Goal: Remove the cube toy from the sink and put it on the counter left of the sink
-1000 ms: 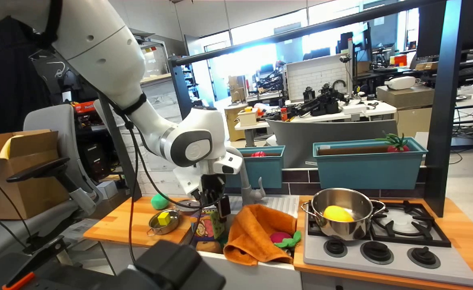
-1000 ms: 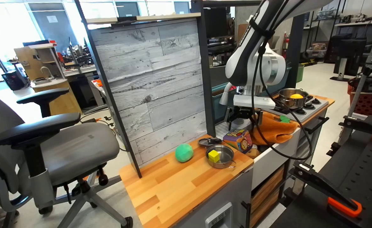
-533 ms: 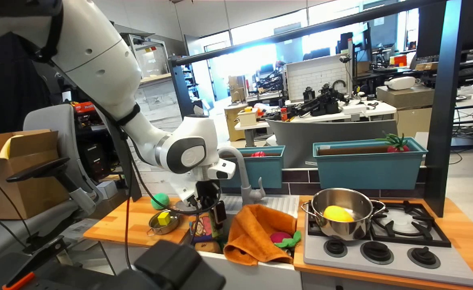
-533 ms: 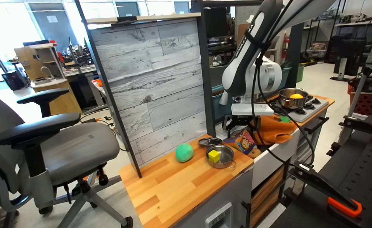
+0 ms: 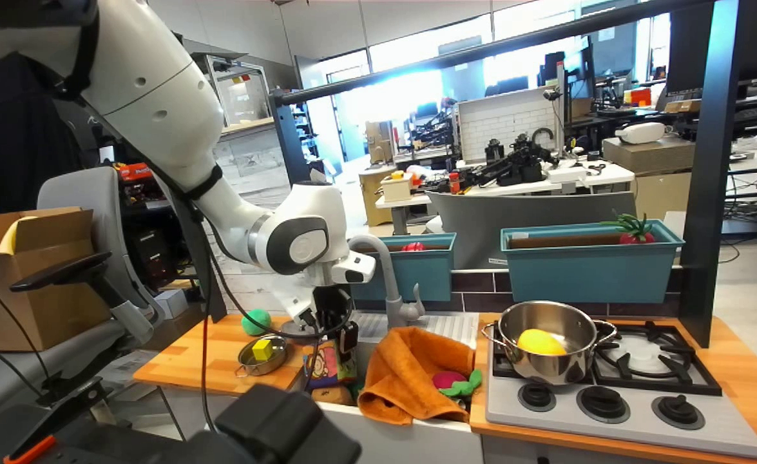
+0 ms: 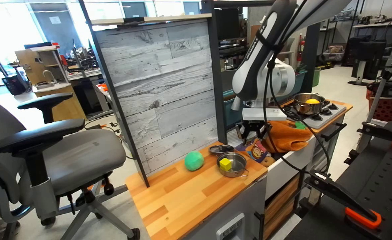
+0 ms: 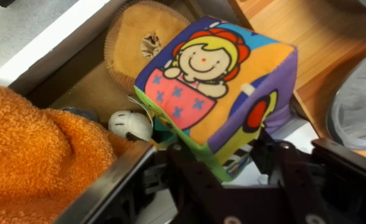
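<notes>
Got eyes on the cube toy (image 7: 207, 81): down in the sink (image 7: 52, 39), right at the end beside the counter (image 6: 182, 200). Shows its doll-picture face upward in the wrist view, slanted, with the doll's head toward the upper right and the pink patch toward the lower left. Turns a purple side toward the counter and the round lid (image 7: 360, 102). Pokes a corner downward there, in between the jaws of the tool (image 7: 234, 144). Can't call a long axis, looks about as wide as deep. Also looks tipped over a bit in an exterior view, near a small pan (image 6: 239, 163) holding a yellow block (image 6: 225, 164). As for the tool: half open and closing, astride that corner. Can't tell touching from just beside, though. Also spotting an orange towel (image 7: 39, 155) over the sink's edge, a tan round thing (image 7: 130, 34) partly hidden behind the cube toy, and a small white thing (image 7: 130, 124) between towel and toy. Got a green ball (image 6: 194, 160) on the counter too.
</notes>
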You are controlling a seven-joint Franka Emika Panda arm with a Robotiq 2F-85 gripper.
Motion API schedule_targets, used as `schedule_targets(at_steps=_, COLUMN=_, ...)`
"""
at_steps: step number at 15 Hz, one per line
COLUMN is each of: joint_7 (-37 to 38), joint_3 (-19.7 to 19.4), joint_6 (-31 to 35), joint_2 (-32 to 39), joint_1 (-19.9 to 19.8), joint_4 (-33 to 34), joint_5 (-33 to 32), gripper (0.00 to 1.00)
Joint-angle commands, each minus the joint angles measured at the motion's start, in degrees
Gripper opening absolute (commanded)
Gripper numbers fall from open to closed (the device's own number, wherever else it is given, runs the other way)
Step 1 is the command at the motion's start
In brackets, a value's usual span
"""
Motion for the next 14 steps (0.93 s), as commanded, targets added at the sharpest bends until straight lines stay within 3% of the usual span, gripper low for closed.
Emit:
schedule_targets(at_steps=1, joint_7=1.8, joint_3=-0.7, joint_6=-3.5, joint_2=0.2, joint_1=0.3, joint_4=1.6, joint_5=-1.6, gripper=0.19)
schedule_targets(at_steps=4, joint_7=1.0, joint_3=0.0, joint_6=-7.5, joint_2=-3.1, joint_1=-1.1, joint_4=-1.0, joint_5=-0.9, gripper=0.02)
schedule_targets(at_steps=5, joint_7=-0.5, joint_3=0.8, joint_6=-8.9, joint_2=-5.8, joint_1=-2.1, joint_4=-3.4, joint_5=-0.7, gripper=0.06)
schedule_targets(at_steps=14, joint_7=-12.4, joint_3=2.9, joint_6=-15.5, joint_2=-31.3, joint_1=-7.3, joint_4=-24.4, joint_5=0.7, gripper=0.05)
